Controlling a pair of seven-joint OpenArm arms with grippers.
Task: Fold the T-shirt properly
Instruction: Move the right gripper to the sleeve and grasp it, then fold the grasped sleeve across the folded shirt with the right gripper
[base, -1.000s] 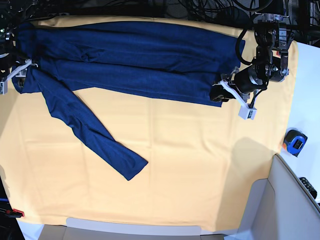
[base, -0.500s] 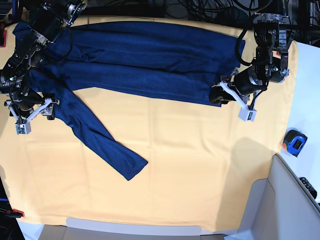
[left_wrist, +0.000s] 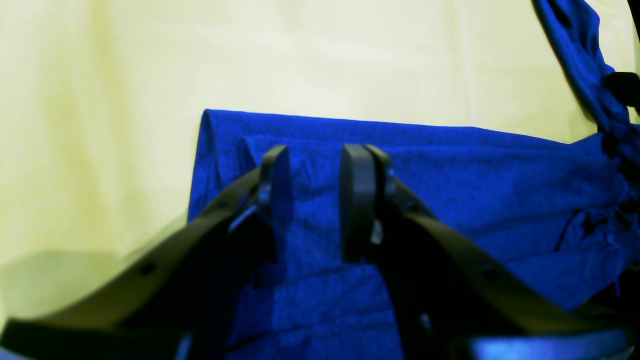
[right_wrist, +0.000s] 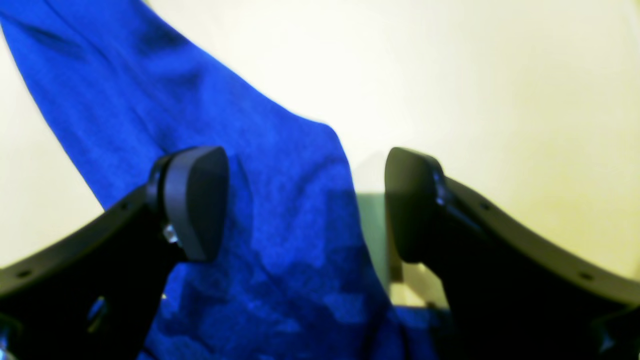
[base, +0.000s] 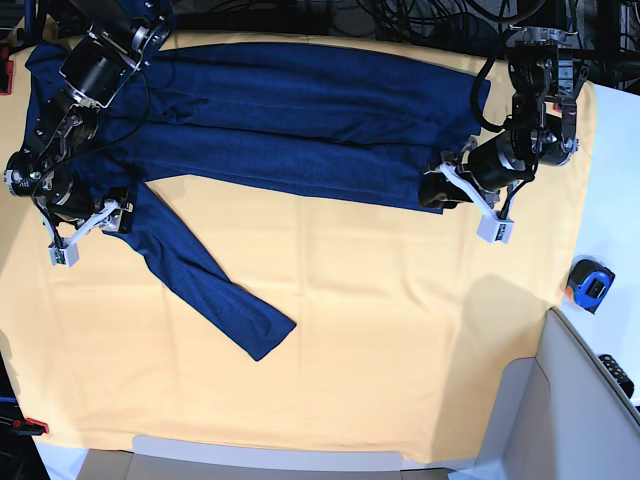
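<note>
The navy T-shirt (base: 300, 110) lies folded lengthwise along the back of the yellow-orange table cloth (base: 350, 330). One long sleeve (base: 190, 265) runs diagonally toward the front. My right gripper (base: 112, 217) is open at the top of that sleeve. In the right wrist view it (right_wrist: 305, 200) straddles the sleeve's edge (right_wrist: 280, 210), one finger over fabric, the other over bare cloth. My left gripper (base: 432, 190) sits at the shirt's near right corner. In the left wrist view it (left_wrist: 315, 195) shows a narrow gap, with flat shirt fabric (left_wrist: 450, 170) lying under and beyond it.
A blue and black tape measure (base: 588, 285) lies on the white surface at the right. A grey bin (base: 570, 400) stands at the front right corner. Cables and arm bases run along the back edge. A small red thing (base: 30, 425) sits at the front left.
My right arm swung in from the left edge of the table to the top of the loose sleeve. The left arm and the shirt have not moved.
</note>
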